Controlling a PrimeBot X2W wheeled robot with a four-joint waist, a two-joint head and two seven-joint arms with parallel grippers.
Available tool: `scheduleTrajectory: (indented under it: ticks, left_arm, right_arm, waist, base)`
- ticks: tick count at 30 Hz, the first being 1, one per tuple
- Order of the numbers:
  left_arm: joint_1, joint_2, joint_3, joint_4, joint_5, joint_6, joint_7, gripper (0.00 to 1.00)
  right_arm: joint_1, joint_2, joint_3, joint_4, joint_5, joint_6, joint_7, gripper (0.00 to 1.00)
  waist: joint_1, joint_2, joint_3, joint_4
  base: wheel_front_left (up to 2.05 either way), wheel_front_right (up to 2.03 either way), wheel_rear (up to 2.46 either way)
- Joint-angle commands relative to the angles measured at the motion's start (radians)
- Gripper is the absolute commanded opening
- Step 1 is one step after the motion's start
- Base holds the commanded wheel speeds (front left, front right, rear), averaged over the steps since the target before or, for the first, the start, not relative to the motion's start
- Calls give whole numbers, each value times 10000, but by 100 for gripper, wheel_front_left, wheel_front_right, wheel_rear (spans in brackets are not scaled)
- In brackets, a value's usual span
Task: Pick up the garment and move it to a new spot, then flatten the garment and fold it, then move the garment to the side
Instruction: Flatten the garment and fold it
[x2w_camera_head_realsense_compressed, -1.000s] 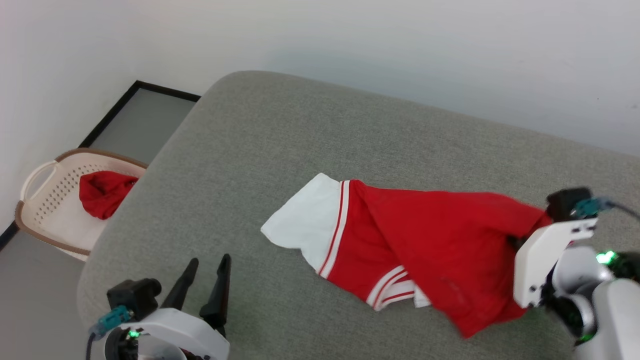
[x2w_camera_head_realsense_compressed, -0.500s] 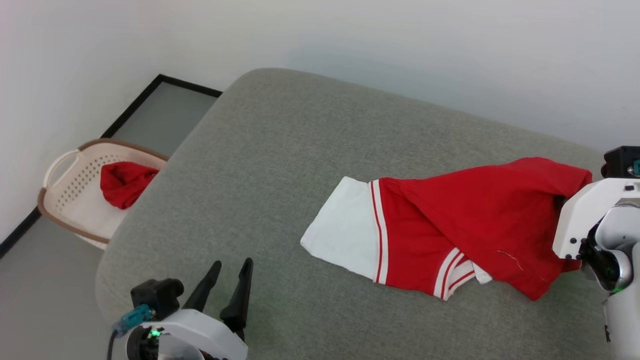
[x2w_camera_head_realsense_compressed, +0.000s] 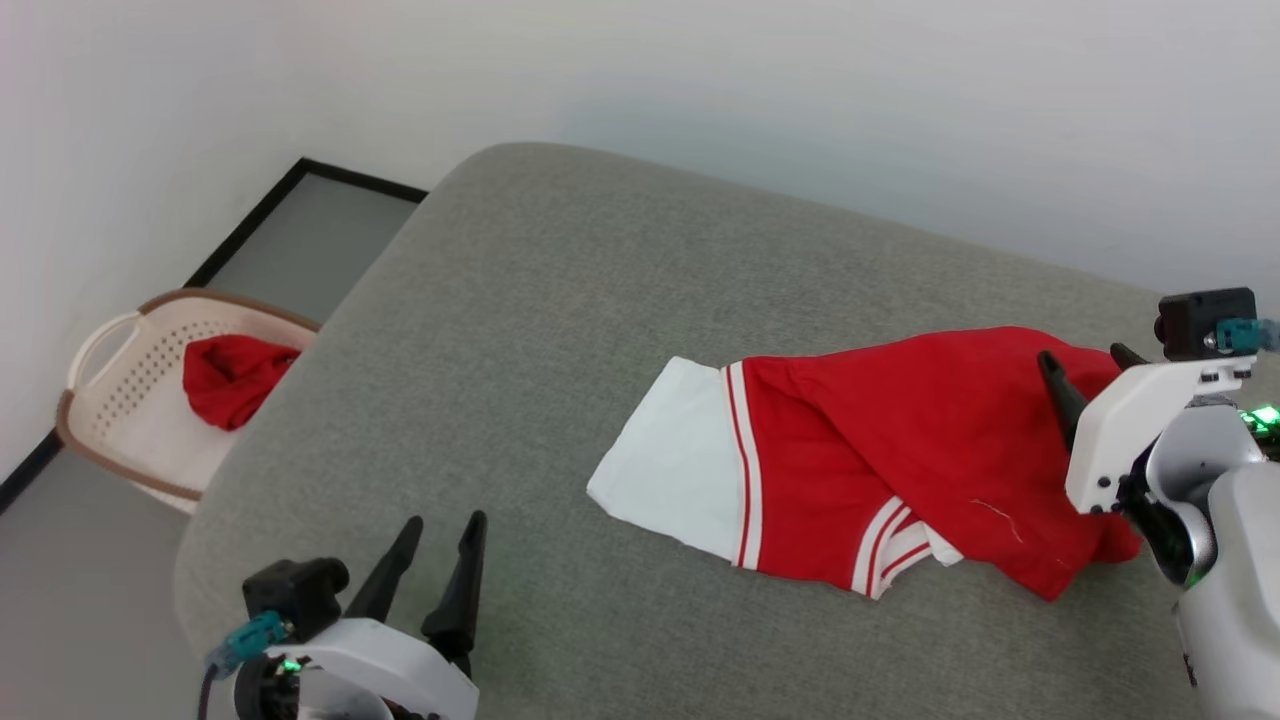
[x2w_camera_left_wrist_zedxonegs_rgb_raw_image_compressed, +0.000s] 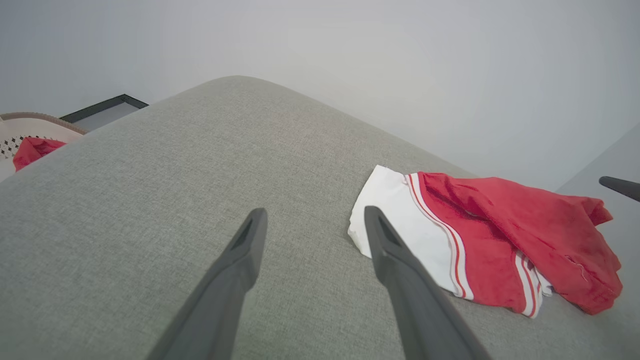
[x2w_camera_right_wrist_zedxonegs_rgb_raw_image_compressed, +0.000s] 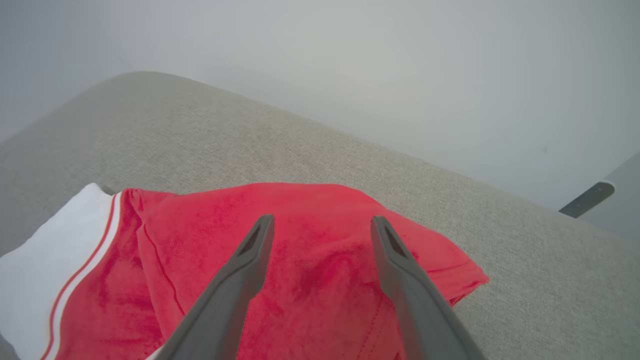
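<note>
The garment (x2w_camera_head_realsense_compressed: 900, 450) lay long, white sleeve (x2w_camera_head_realsense_compressed: 670, 455) pointing left, folds hiding much; left gripper (x2w_camera_head_realsense_compressed: 445, 519) and right gripper (x2w_camera_head_realsense_compressed: 1082, 353) were open, empty

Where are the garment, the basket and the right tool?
garment (x2w_camera_head_realsense_compressed: 900, 430): head view, red body panel.
basket (x2w_camera_head_realsense_compressed: 125, 375): head view, perforated inner wall.
right tool (x2w_camera_right_wrist_zedxonegs_rgb_raw_image_compressed: 322, 218): right wrist view, midway between its open fingertips.

The garment's (x2w_camera_head_realsense_compressed: 900, 450) right end (crumpled, it seems) lies hidden behind the right pincer's (x2w_camera_head_realsense_compressed: 1082, 352) white mount (x2w_camera_head_realsense_compressed: 1130, 420).
</note>
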Motion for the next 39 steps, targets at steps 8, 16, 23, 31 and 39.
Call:
scheduleTrajectory:
  ticks: [8, 16, 23, 31, 39]
  left_arm:
    - [127, 245, 160, -157, 16, 167, -47, 100]
    - [198, 313, 178, -350, -20, 279, -24, 100]
    - [241, 345, 182, -413, -91, 355, 31, 100]
    - [163, 286, 44, -344, -117, 305, 107, 100]
    - [56, 213, -121, -191, -157, 205, 161, 100]
  right_arm:
    - [1802, -129, 636, -1758, 743, -1, -644, 100]
    - [3686, 308, 523, -3333, 504, -1, -288, 100]
    - [4597, 827, 168, -4236, -35, -2, 506, 100]
    - [4269, 1140, -517, -4474, -555, -2, 2454, 100]
    - [3464, 1399, -1451, -4077, -793, -2, 3781, 100]
  waist:
    - [0, 0, -223, -430]
    - [0, 0, -117, -489]
    - [0, 0, -60, -531]
    - [0, 0, -93, -439]
    - [0, 0, -11, -151]
  base:
    - [0, 0, 0]
    - [0, 0, 0]
    - [0, 0, 0]
    - [0, 0, 0]
    - [0, 0, 0]
